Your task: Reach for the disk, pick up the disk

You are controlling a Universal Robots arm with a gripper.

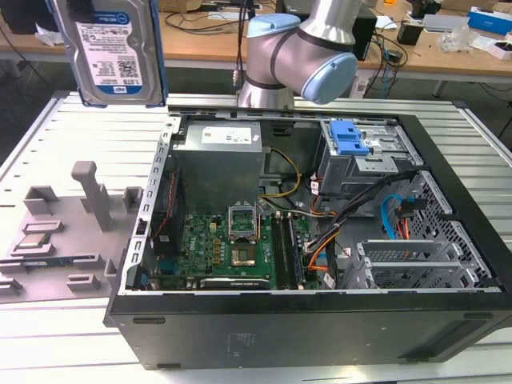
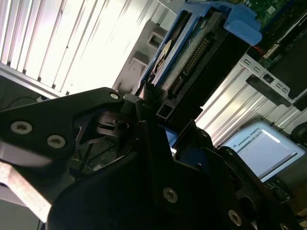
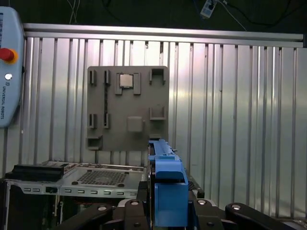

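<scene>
My tool (image 3: 165, 207) is closed on the disk (image 1: 116, 52). In the first wrist view its dark fingers (image 3: 135, 207) press in from both sides against the blue carrier frame (image 3: 165, 179), and nothing else is in its hold. In the second wrist view I see the same drive (image 2: 192, 52) end-on, connector row towards me, seated between the fingers.

In the exterior view the disk hangs upright at the far left, label facing the camera. It is raised off the slatted metal table (image 1: 96, 136) and touches nothing below. It is left of the arm (image 1: 304, 48) and outside the open computer case (image 1: 448, 240). Looking down past the drive in the first wrist view, I see the grey fixture board (image 3: 127, 108) lying on the table, with a processor chip (image 3: 126, 80) seated in one of its pockets.

I judge the reach finished and the pick-up as good as done, since the drive hangs from my tool alone.

Whatever move follows calls for a steady squeeze. My hold is on the plastic frame rather than the metal body, and a heavy drive could slip or twist in it. It also calls for keeping the drive's lower edge clear of the case's raised left wall (image 1: 156, 188) and the upright posts on the fixture board.
</scene>
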